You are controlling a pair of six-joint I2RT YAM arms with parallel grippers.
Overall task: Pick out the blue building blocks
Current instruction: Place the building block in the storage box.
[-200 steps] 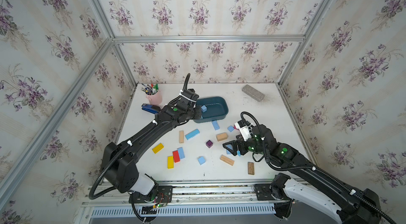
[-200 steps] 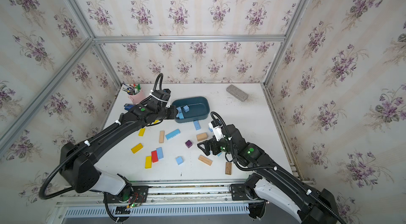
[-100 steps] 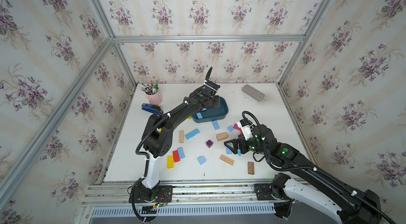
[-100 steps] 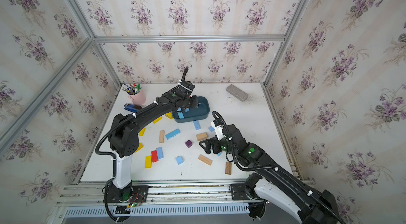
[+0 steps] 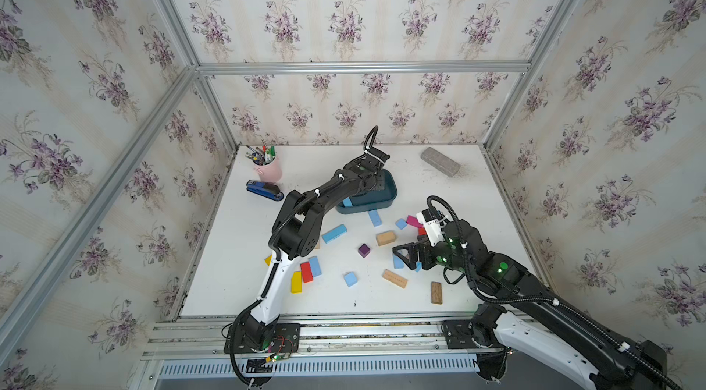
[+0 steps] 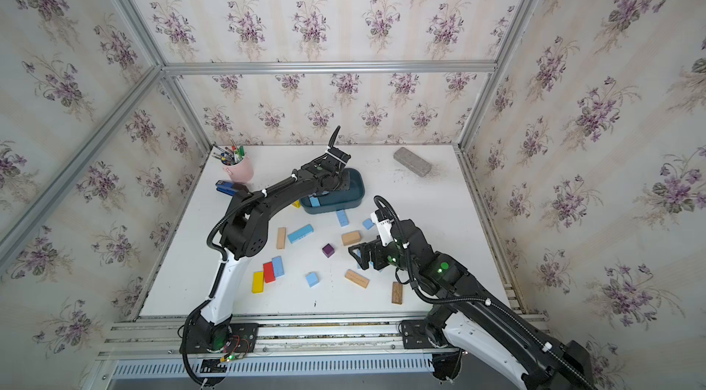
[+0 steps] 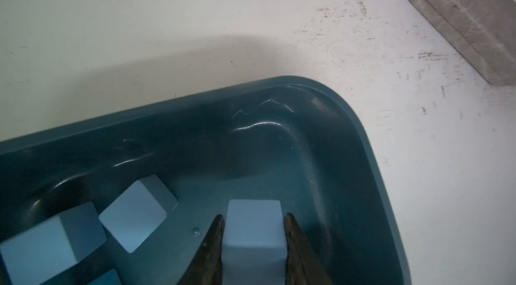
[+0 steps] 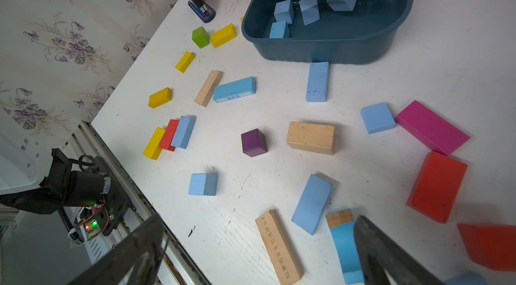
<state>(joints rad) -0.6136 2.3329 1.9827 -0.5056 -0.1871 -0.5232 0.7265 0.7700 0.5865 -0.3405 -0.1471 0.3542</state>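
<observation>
Right wrist view, nearest first. Found right tool [image 8: 258,218] spread wide, empty, hovering over the surface [image 8: 418,79]. Logged blue targets at it: flat brick [image 8: 311,204] in the gap between the jaws, offset toward one finger, long axis pointing away from the tool toward the bin [image 8: 321,49], slightly skewed; notched block [image 8: 344,250] partly hidden behind that same finger. Noted wood brick [image 8: 277,247] just beside the flat brick's near end. Judged the grip to fall across the flat brick's short width; expect a small sideways centring, then descent. Risk of catching the notched block or wood brick too. Judged right arm the nearer.

Mid-surface, logged more loose blue: cube [image 8: 202,184], brick [image 8: 183,131] touching a red block [image 8: 169,134], long brick [image 8: 234,89], square block [image 8: 377,117], end brick [image 8: 317,81] seemingly touching the bin wall.

Farthest: left tool [image 7: 254,217] clamped on a held cube [image 7: 252,241] inside the bin, beside three binned blocks [image 8: 283,11]. Cannot tell if resting on the bin floor or hanging clear. Judged release due.
</observation>
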